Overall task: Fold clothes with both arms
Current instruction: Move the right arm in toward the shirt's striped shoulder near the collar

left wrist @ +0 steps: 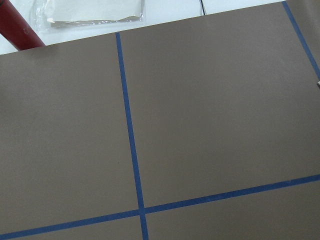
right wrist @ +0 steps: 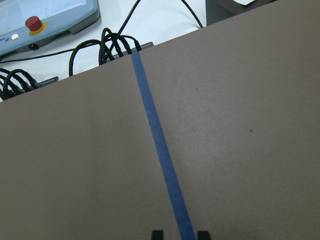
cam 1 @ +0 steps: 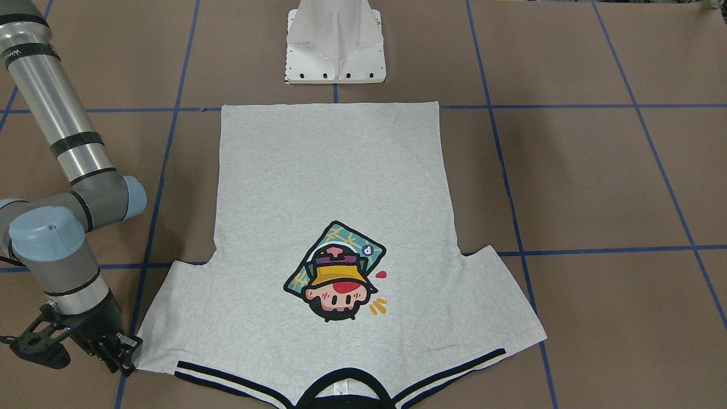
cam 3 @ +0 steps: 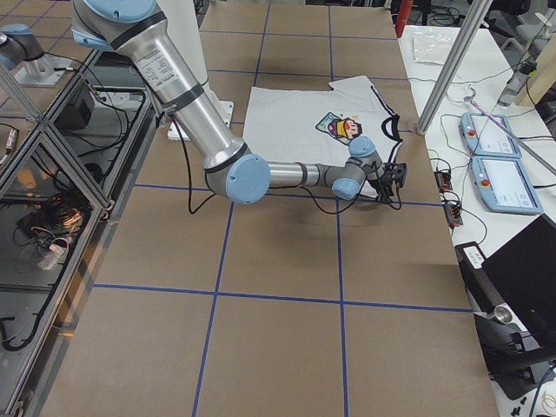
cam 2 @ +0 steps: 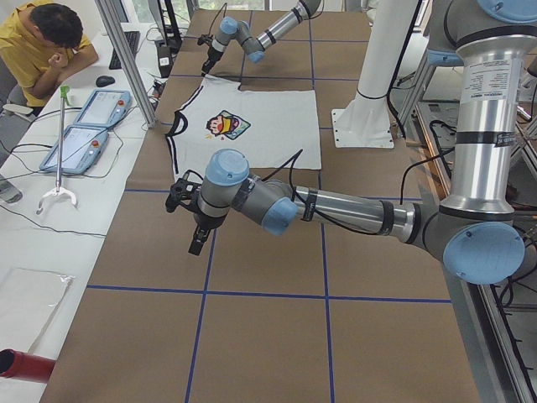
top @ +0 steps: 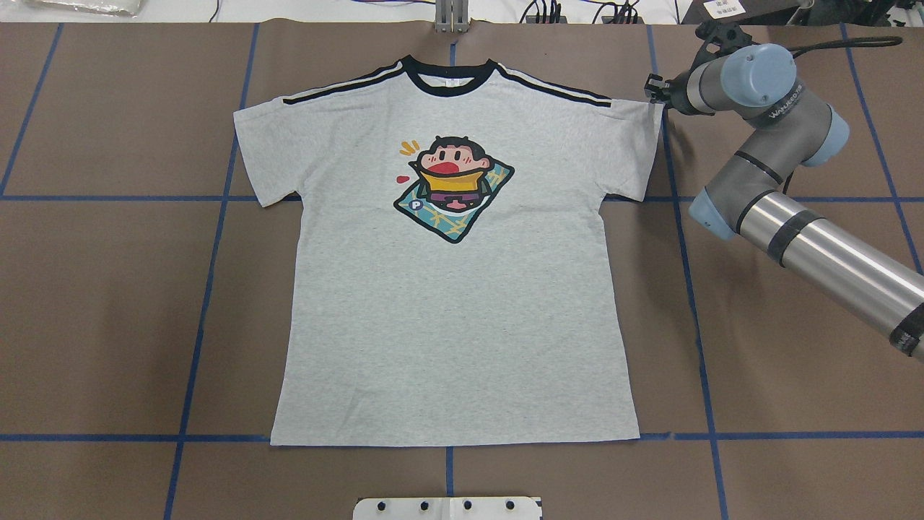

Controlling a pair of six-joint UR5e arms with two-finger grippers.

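Observation:
The light heather-grey T-shirt [top: 455,289] lies flat and spread out, print up, on the brown table; its black collar [top: 449,76] is at the far edge from the robot. It also shows in the front-facing view [cam 1: 329,187]. My right gripper [top: 653,90] is low beside the outer top corner of the shirt's right-hand sleeve [top: 628,137], next to the cloth [cam 1: 124,357]. In the right wrist view its fingertips [right wrist: 157,234] stand apart over bare table and blue tape, holding nothing. My left gripper [cam 2: 196,242] hangs over bare table well away from the shirt; whether it is open or shut I cannot tell.
The white pedestal [cam 1: 335,45] stands near the shirt's hem. Blue tape lines cross the brown table [top: 108,303]. Beyond the far edge are teach pendants [cam 2: 84,134], cables [right wrist: 110,42] and a seated person [cam 2: 38,46]. A red cylinder [left wrist: 17,30] and a plastic bag [left wrist: 95,12] lie near the left end.

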